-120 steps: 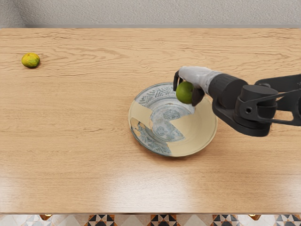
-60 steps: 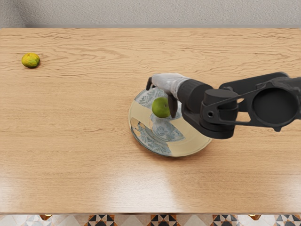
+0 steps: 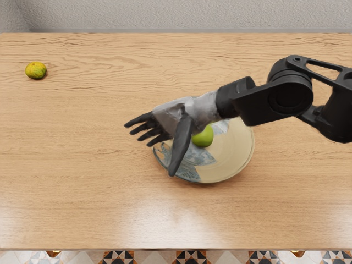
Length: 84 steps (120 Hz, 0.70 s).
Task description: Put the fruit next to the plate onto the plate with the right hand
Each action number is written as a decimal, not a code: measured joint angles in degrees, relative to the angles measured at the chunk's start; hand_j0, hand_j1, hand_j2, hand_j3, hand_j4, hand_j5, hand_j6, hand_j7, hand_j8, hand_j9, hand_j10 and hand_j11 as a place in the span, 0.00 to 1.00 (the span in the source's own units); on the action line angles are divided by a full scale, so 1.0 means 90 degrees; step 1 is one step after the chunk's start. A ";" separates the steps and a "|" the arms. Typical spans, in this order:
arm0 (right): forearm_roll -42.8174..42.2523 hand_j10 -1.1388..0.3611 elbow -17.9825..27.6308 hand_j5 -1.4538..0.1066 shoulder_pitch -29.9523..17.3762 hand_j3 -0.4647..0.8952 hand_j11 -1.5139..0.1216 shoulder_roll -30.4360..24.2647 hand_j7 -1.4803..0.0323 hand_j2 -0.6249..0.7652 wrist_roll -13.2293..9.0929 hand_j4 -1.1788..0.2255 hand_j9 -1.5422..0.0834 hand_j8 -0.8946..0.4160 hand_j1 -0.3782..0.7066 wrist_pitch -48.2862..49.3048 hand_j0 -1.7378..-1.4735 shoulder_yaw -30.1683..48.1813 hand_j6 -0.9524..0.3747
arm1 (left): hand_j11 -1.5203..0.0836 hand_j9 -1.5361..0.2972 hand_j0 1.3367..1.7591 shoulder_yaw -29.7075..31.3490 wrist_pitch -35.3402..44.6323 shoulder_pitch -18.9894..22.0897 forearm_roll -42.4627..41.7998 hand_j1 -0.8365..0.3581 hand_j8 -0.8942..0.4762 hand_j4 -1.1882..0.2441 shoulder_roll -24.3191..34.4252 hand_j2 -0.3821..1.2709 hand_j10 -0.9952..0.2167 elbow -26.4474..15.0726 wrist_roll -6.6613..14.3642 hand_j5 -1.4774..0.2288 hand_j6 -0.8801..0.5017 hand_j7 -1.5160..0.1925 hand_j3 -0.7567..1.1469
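The right hand [image 3: 165, 122] is released and holds nothing. Its fingers [image 3: 140, 125] are spread, pointing left beyond the left rim of the patterned plate [image 3: 239, 157], and the thumb hangs down across the plate. The green lime [image 3: 203, 137] lies on the plate near its middle, just beside the palm; I cannot tell whether they touch. A yellow-green citrus fruit [image 3: 36, 70] sits well apart, at the far left of the table [image 3: 82, 181].

My right hand [image 3: 165, 124], fingers spread, covers the left side of the plate [image 3: 236, 157]. The lime [image 3: 203, 136] lies just beside my palm. The table [image 3: 82, 181] lies bare around, with a yellow-green fruit [image 3: 36, 70] far left.
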 joint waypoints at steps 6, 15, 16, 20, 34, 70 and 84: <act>0.0811 0.74 -0.0217 0.91 -0.0135 0.34 0.90 -0.0225 0.96 0.45 0.0000 0.83 0.93 0.67 0.05 0.0480 0.30 0.0160 0.71 | 0.95 0.84 0.76 0.0000 -0.0001 -0.0029 0.0000 0.99 0.65 0.83 0.0000 0.23 0.82 0.0000 0.0000 0.87 0.64 0.89 0.40; 0.1915 0.75 -0.0443 0.92 -0.0313 0.34 0.91 -0.0665 0.96 0.45 0.0000 0.83 0.93 0.68 0.04 0.0880 0.30 0.0282 0.71 | 0.95 0.84 0.76 0.0000 -0.0002 -0.0030 0.0000 0.99 0.65 0.83 0.0000 0.23 0.82 0.0000 0.0000 0.87 0.64 0.89 0.40; 0.2018 0.75 -0.0462 0.92 -0.0327 0.34 0.91 -0.0719 0.96 0.45 0.0000 0.83 0.93 0.68 0.04 0.0909 0.30 0.0288 0.71 | 0.95 0.84 0.76 0.0000 -0.0002 -0.0030 0.0000 0.99 0.65 0.83 0.0000 0.23 0.82 0.0000 0.0000 0.87 0.64 0.89 0.40; 0.2391 0.75 -0.0523 0.92 -0.0391 0.34 0.91 -0.0930 0.97 0.45 0.0000 0.83 0.94 0.68 0.04 0.1005 0.30 0.0301 0.71 | 0.95 0.84 0.76 0.0000 -0.0003 -0.0030 0.0000 0.99 0.65 0.83 0.0000 0.23 0.82 0.0000 0.0000 0.87 0.64 0.89 0.40; 0.3176 0.76 -0.0661 0.92 -0.0802 0.34 0.92 -0.1753 0.97 0.45 0.0000 0.84 0.94 0.68 0.03 0.1177 0.30 0.0349 0.72 | 0.95 0.84 0.76 0.0000 -0.0003 -0.0030 0.0000 0.99 0.65 0.83 0.0000 0.23 0.82 0.0000 0.0000 0.87 0.64 0.89 0.40; 0.3553 0.76 -0.0853 0.93 -0.1486 0.34 0.92 -0.3423 0.98 0.45 0.0000 0.84 0.95 0.68 0.03 0.1257 0.30 0.0380 0.72 | 0.95 0.84 0.76 0.0006 0.0001 -0.0108 0.0001 0.99 0.65 0.83 0.0000 0.23 0.82 0.0014 0.0000 0.87 0.64 0.89 0.40; 0.3615 0.76 -0.0948 0.93 -0.1609 0.34 0.92 -0.3800 0.98 0.45 0.0000 0.84 0.95 0.69 0.03 0.1261 0.30 0.0384 0.72 | 0.95 0.84 0.76 0.0001 0.0003 -0.0108 0.0001 0.99 0.65 0.83 0.0000 0.23 0.82 0.0030 -0.0001 0.87 0.64 0.89 0.40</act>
